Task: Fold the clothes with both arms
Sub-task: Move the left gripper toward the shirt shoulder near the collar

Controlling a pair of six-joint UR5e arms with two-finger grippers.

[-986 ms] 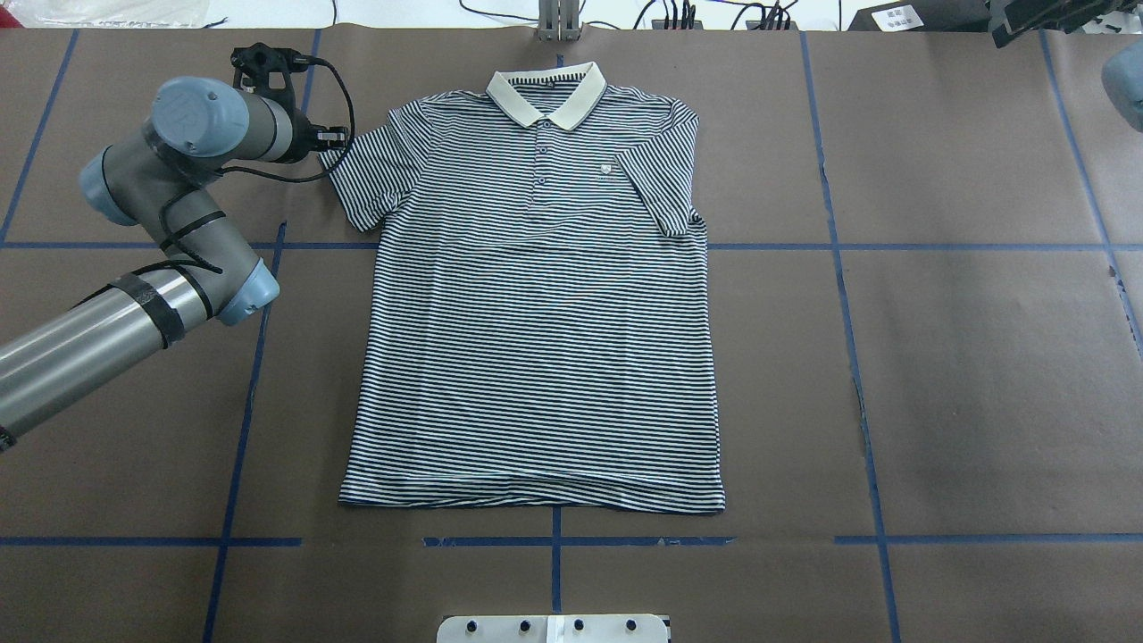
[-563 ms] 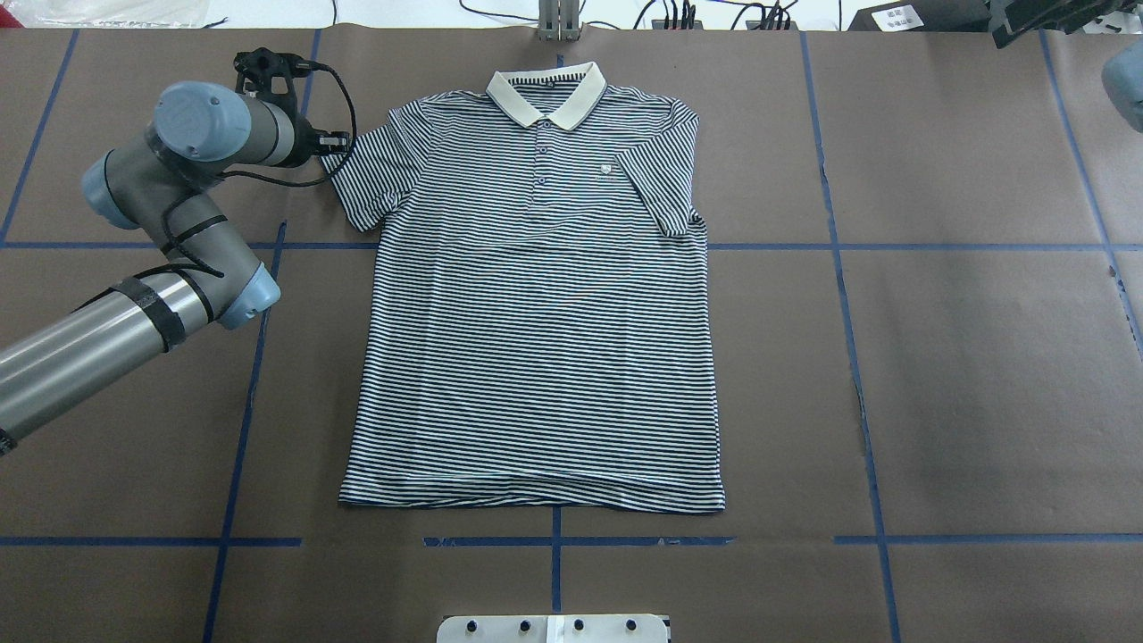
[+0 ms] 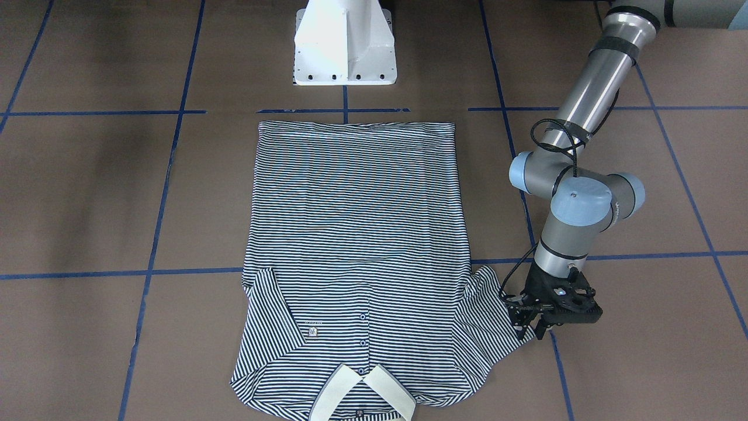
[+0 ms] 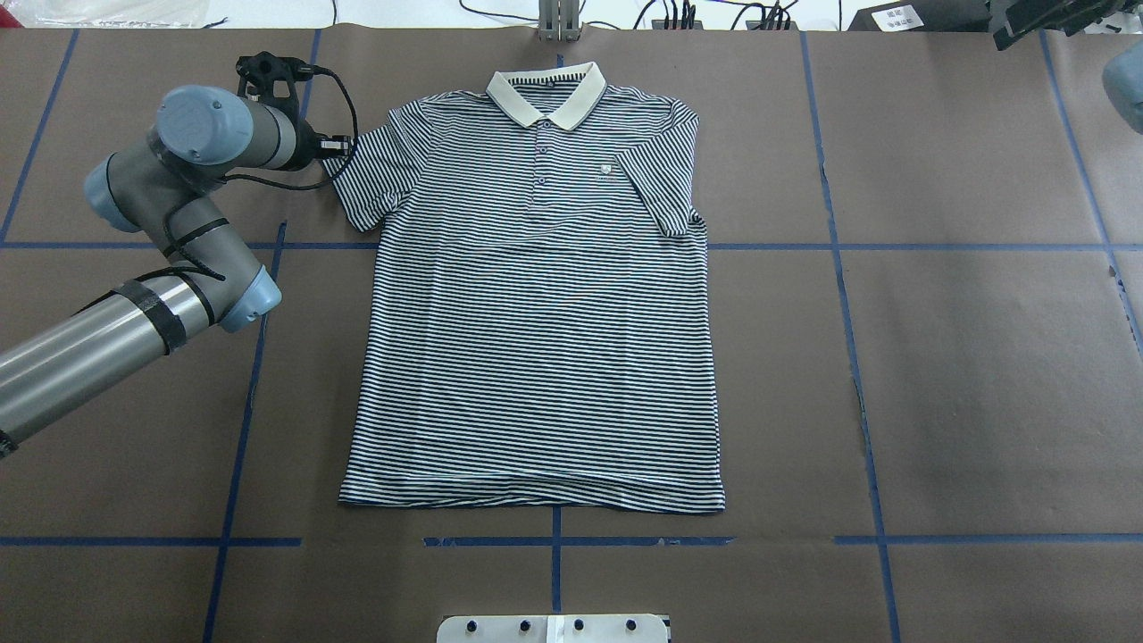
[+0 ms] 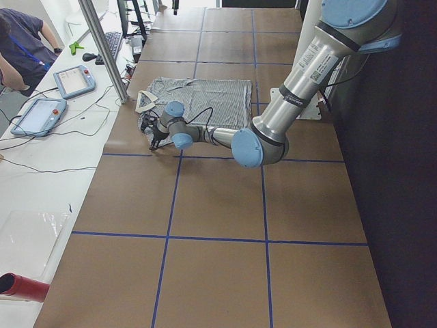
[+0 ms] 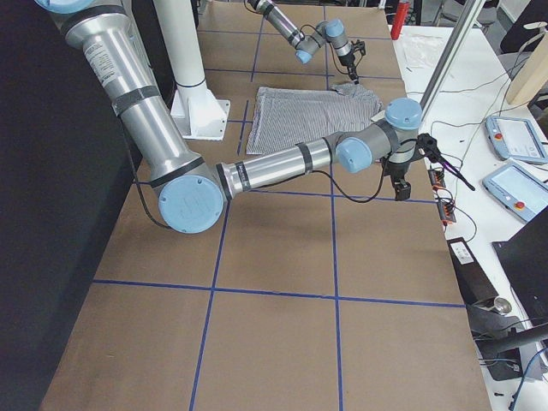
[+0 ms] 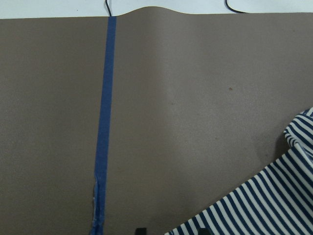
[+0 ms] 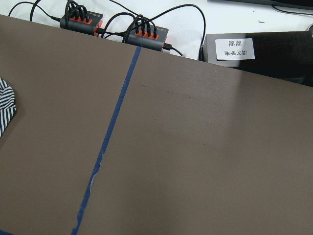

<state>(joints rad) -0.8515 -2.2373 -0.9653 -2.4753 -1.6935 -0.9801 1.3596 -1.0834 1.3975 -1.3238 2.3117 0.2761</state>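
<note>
The striped polo shirt lies flat and face up on the brown table, with its cream collar at the far edge. Its right sleeve is folded in over the chest. My left gripper is low at the outer edge of the left sleeve. In the front-facing view the gripper has its fingers apart at the sleeve's hem. The left wrist view shows the sleeve's corner. My right arm's black wrist is at the far right edge; whether its gripper is open or shut I cannot tell.
The white pedestal base stands at the near edge behind the shirt's hem. Blue tape lines grid the table. Power strips with cables and a metal post sit along the far edge. Teach pendants lie beyond it.
My left arm has barely moved, with the gripper still at the left sleeve's edge. The shirt has not moved.
</note>
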